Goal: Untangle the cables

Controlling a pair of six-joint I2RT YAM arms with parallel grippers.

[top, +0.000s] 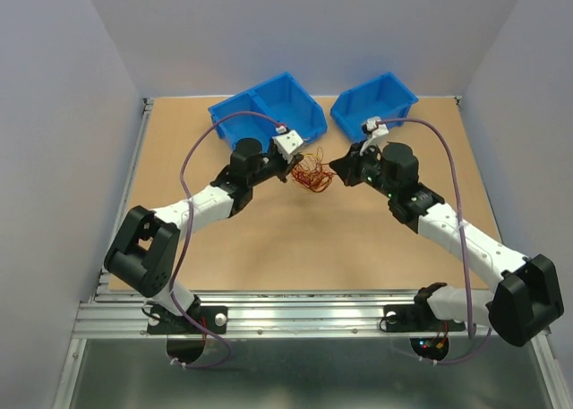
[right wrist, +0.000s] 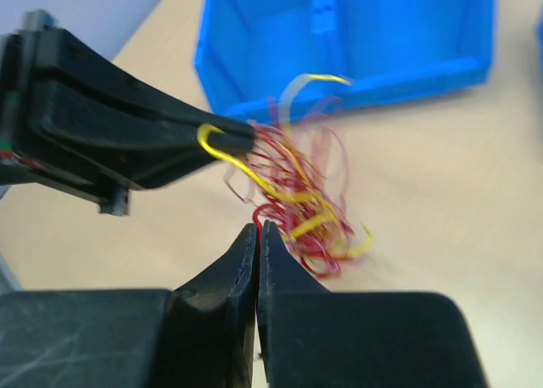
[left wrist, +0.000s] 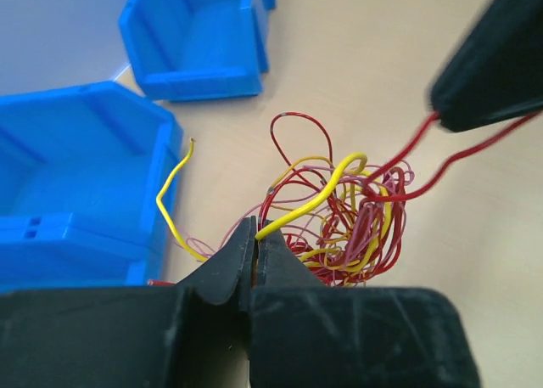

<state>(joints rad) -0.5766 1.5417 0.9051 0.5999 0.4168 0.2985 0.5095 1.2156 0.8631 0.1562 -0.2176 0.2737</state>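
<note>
A loose tangle of red, yellow and orange cables (top: 312, 174) hangs well above the table between the two grippers. In the left wrist view the tangle (left wrist: 348, 222) spreads in front of my left gripper (left wrist: 255, 235), which is shut on a yellow cable (left wrist: 305, 203). My right gripper (right wrist: 257, 233) is shut on a red cable (right wrist: 270, 213); in the left wrist view it (left wrist: 488, 65) shows at the upper right with two red strands running into it. In the right wrist view the tangle (right wrist: 297, 197) is blurred and the left gripper (right wrist: 237, 137) pinches a yellow loop.
Two blue bins stand at the back of the table: a large one (top: 269, 109) behind the left gripper and a smaller one (top: 374, 103) behind the right gripper. Grey walls close in the table on three sides.
</note>
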